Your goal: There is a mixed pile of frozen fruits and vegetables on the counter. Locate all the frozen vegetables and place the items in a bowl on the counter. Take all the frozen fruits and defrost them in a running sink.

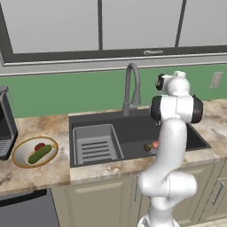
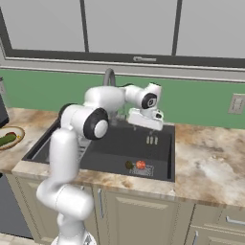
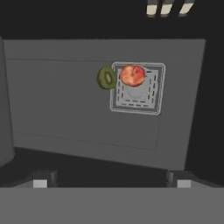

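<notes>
While the arm hangs over the sink basin, this is how the scene reads:

Gripper: the gripper (image 2: pixel 152 128) is high above the sink (image 1: pixel 133 126), pointing down into it, its two fingers spread wide with nothing between them.

Fruit: a green kiwi (image 3: pixel 106 78) and a red-orange peach (image 3: pixel 132 75) lie on the basin floor, just beside each other. The peach sits on the drain grate (image 3: pixel 136 89); the kiwi is against the grate's edge. In the base views both rest near the front wall of the basin.

Vegetables: a cucumber (image 1: pixel 40 154) and a small red vegetable (image 1: pixel 39 146) (too small to name) lie in the bowl (image 1: pixel 22 150) at the left end of the worktop, well apart from the sink.

Faucet: the faucet (image 1: pixel 131 86) stands at the back edge of the sink. No water stream is visible.

Rack: a grey dish rack (image 1: pixel 95 144) occupies the left part of the basin.

Key relation: the fruit lies below the open fingers, toward the front wall; the faucet stands at the opposite, back edge. The kiwi's long axis runs up and down in the hand view.

Judgement: sorting looks done. What seems left is turning on the water, so the hand would have to go back toward the faucet, away from the fruit.
</notes>
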